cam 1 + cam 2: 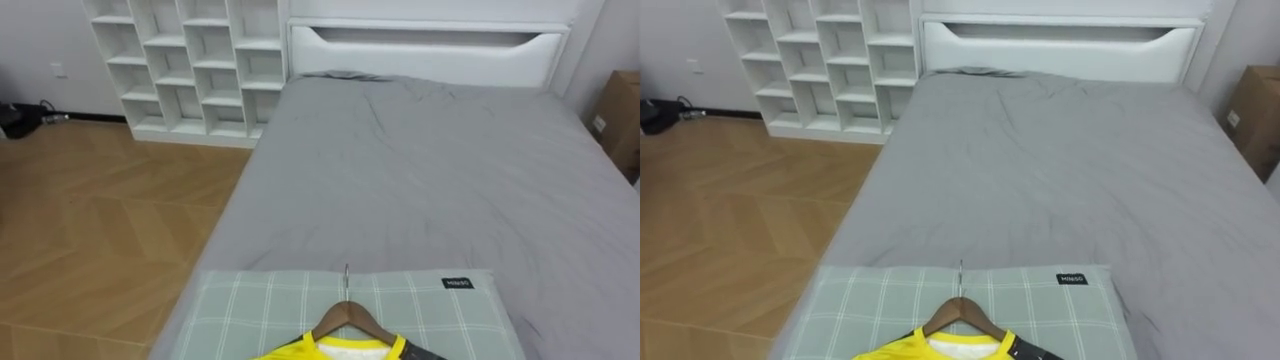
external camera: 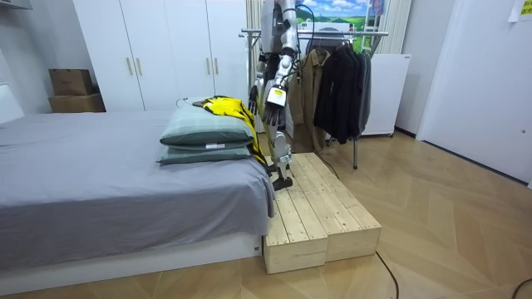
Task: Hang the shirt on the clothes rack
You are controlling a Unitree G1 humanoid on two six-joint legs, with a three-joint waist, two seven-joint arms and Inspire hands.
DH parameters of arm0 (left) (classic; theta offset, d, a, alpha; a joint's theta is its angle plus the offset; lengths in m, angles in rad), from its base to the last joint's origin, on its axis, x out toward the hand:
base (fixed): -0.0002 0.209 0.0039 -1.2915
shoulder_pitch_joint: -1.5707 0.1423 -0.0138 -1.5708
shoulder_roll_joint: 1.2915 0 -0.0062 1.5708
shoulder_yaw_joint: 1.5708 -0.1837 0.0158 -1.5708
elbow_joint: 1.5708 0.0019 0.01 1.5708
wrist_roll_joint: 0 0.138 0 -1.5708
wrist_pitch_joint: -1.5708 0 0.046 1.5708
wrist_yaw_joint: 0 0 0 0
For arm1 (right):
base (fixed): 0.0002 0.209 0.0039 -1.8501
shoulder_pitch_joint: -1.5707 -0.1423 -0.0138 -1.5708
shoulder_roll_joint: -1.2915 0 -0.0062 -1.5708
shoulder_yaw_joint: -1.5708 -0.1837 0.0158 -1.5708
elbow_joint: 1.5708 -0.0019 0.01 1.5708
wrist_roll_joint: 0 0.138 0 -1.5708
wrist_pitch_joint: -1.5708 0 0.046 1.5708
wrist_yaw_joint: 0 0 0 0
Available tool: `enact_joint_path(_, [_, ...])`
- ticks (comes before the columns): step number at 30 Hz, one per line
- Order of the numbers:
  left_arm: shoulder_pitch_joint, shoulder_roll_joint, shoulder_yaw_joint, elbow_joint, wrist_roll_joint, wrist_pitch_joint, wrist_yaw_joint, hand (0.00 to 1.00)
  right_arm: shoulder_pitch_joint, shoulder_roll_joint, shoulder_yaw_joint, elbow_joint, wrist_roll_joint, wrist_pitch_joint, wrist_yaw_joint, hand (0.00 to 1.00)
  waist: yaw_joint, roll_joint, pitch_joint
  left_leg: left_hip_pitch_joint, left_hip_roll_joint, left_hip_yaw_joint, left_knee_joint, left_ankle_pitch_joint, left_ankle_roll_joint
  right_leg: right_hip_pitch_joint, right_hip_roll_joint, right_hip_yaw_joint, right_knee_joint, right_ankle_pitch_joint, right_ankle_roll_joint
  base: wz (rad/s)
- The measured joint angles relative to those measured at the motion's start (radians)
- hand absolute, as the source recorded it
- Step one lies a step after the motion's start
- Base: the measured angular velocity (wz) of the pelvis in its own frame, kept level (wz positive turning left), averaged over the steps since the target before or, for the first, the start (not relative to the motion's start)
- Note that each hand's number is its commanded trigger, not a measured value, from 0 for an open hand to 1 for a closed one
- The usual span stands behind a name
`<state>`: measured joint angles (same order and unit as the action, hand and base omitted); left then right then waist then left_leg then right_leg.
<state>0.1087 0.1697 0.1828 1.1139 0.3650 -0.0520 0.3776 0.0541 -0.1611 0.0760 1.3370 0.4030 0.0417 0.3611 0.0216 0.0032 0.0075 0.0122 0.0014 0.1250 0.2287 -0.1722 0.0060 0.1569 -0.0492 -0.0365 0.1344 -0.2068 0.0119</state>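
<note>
From the head camera I'm looking down the length of a bed (image 1: 420,170) with a grey sheet. The yellow shirt (image 1: 335,350) is on one wooden hanger (image 1: 345,315), lying flat on the green checked pillow (image 1: 260,310) at the near end, with the hanger's hook pointing up the bed. In the room view I count two pillows stacked there, the checked one on a grey one (image 2: 204,154).

The robot stands on a low wooden platform (image 2: 320,212) touching that end of the bed, so the pillows lie between it and the rest of the mattress. Behind it is one clothes rack (image 2: 332,79) hung with dark garments.

Its left hand (image 2: 277,97) hangs low by the body, and its fingers are released, not clenched. The right hand (image 2: 259,98) is open too.

At the far end is a white headboard (image 1: 425,50), with a white cubby shelf (image 1: 190,65) to its left and a cardboard box (image 1: 620,115) on the right. The floor (image 1: 100,220) is herringbone wood. White wardrobe doors (image 2: 166,50) line the wall.
</note>
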Motion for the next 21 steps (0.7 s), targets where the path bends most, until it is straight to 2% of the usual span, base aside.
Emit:
enact_joint_path(8, [-0.001, 0.000, -0.011, -0.066, 0.125, -0.001, 0.064, 0.00, -0.001, 0.000, -0.001, -0.003, -0.002, -0.009, 0.000, 0.00, -0.020, 0.004, 0.0007, 0.002, -0.001, -0.001, -0.006, 0.000, 0.000, -0.001, 0.000, -0.001, -0.001, 0.000, 0.000, 0.00])
enact_joint_path(13, [-0.012, -0.002, -0.100, -0.154, 0.266, 0.000, 0.126, 0.00, -0.006, -0.001, 0.021, -0.002, 0.030, -0.011, 0.000, 0.00, -0.026, 0.004, 0.0002, 0.000, -0.002, -0.002, -0.007, 0.000, 0.000, -0.003, -0.001, 0.000, -0.002, 0.000, 0.000, 0.00])
enact_joint_path(14, [-0.020, -0.003, -0.112, -0.162, 0.299, 0.001, 0.130, 0.00, -0.007, -0.001, 0.021, -0.002, 0.030, -0.012, 0.000, 0.00, -0.030, 0.000, -0.0023, 0.000, -0.002, -0.002, -0.007, 0.000, 0.000, -0.003, -0.001, -0.001, -0.002, 0.000, 0.000, 0.00])
enact_joint_path(21, [-0.028, -0.003, -0.130, -0.244, 0.385, 0.002, 0.145, 0.00, -0.009, 0.000, 0.020, -0.002, 0.030, -0.020, 0.015, 0.00, -0.055, -0.004, -0.0059, 0.000, 0.000, 0.003, -0.007, 0.000, 0.000, -0.006, 0.000, 0.003, 0.002, 0.000, -0.001, -0.02])
